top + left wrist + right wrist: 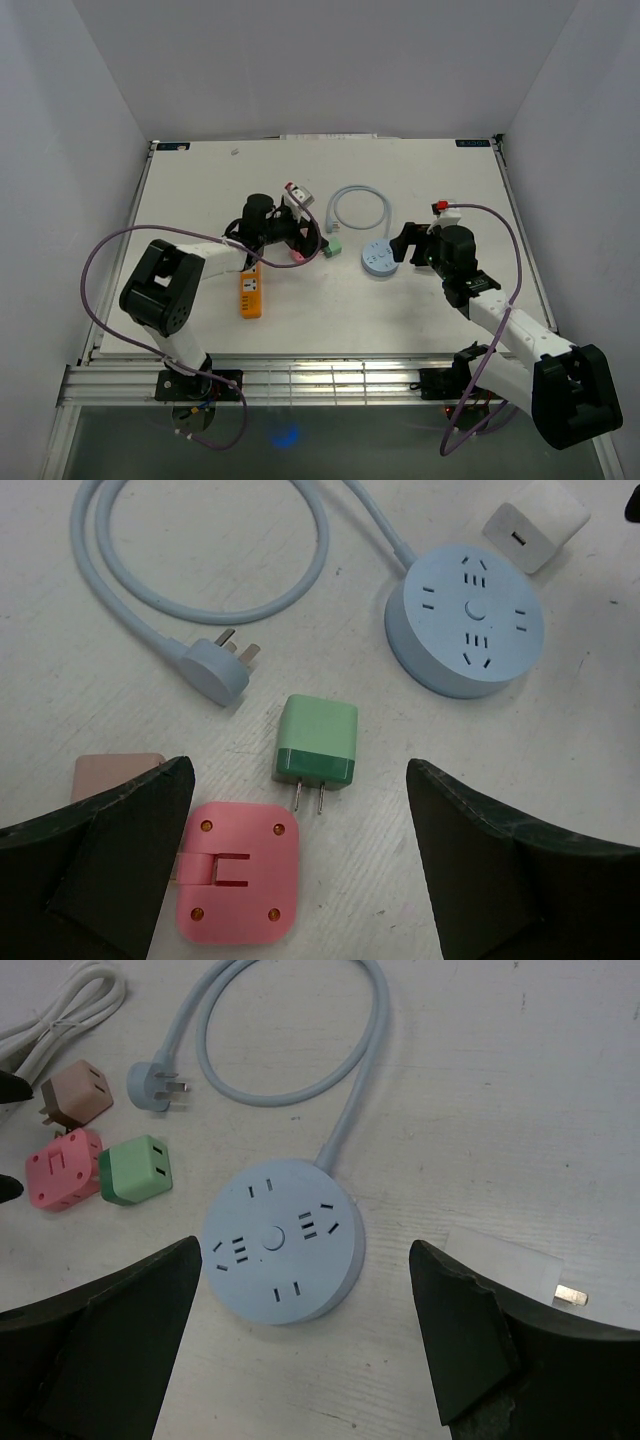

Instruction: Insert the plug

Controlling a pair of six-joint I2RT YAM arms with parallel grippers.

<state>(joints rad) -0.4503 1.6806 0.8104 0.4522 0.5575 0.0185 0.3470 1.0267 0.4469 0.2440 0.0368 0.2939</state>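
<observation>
A round light-blue socket hub [378, 259] [465, 620] [283, 1240] lies flat on the table, and its blue cable ends in a loose three-pin plug [215, 670] [152, 1085]. A green two-pin plug [317, 742] [135, 1170] lies left of the hub, prongs towards my left wrist. A pink plug block [238, 873] [62, 1167] lies beside it. My left gripper [300, 240] [298, 770] hangs open over the green and pink plugs, holding nothing. My right gripper [405, 243] [305, 1247] stands open just above the hub's near edge, empty.
A white charger [535, 523] [510, 1265] lies right of the hub, close to my right finger. A tan plug block [115, 773] [76, 1093] sits by the pink one. An orange power strip [250, 292] lies under my left arm. A white cable [60, 1010] is coiled at the far left.
</observation>
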